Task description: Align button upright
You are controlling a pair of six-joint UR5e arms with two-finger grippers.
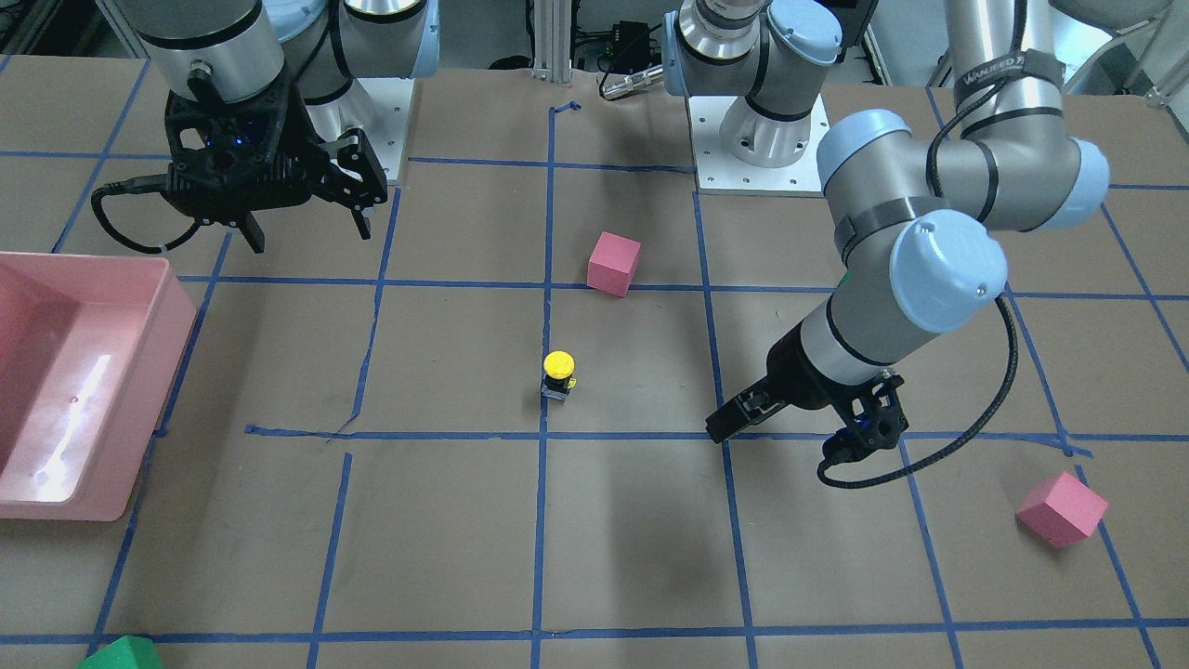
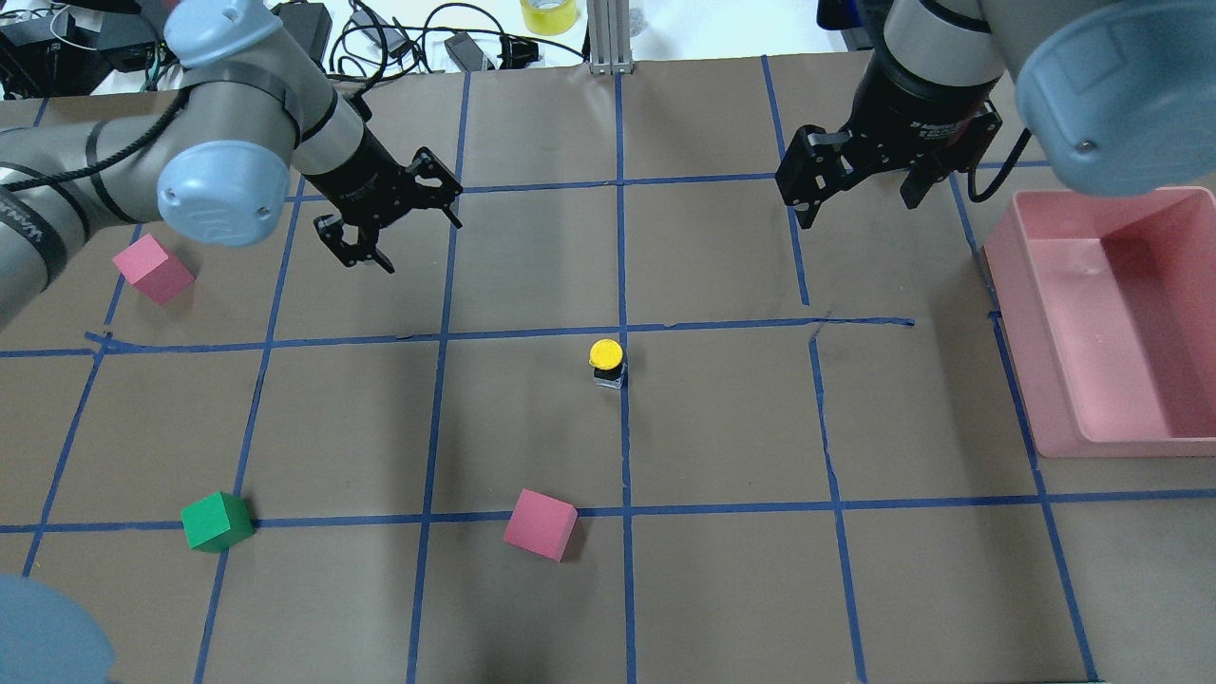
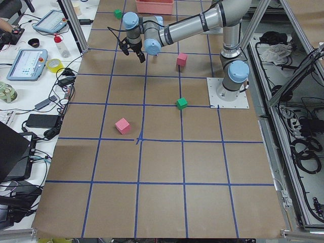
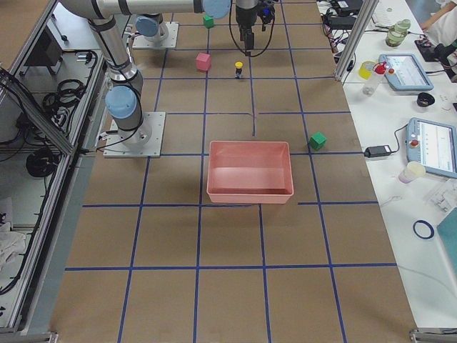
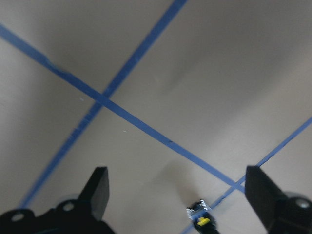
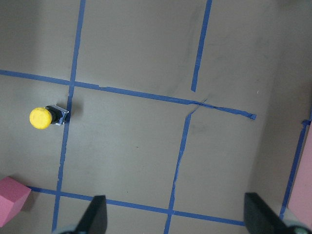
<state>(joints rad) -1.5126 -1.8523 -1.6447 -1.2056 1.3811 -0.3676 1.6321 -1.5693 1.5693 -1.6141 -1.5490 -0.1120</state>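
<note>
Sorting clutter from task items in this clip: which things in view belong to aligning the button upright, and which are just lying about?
Belongs to the job:
- button, held by neither gripper
- left gripper, open
- right gripper, open

Just lying about:
- pink cube by the left arm
- pink cube nearer the robot
- green cube
- pink bin

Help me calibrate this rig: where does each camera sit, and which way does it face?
Front-facing: across the brown paper-covered table, facing the robot, steeply down; both arms, left arm on the view's right.
Overhead: behind the shoulders, forward and down; left tool, right tool, both open.
Exterior left: table's left end, looking along it; left arm.
Exterior right: opposite end; right arm nearest.
Left wrist: downward; own fingers.
Right wrist: downward; own fingers.
Shared: both wrists see the small yellow-domed push-button with grey metal base.
</note>
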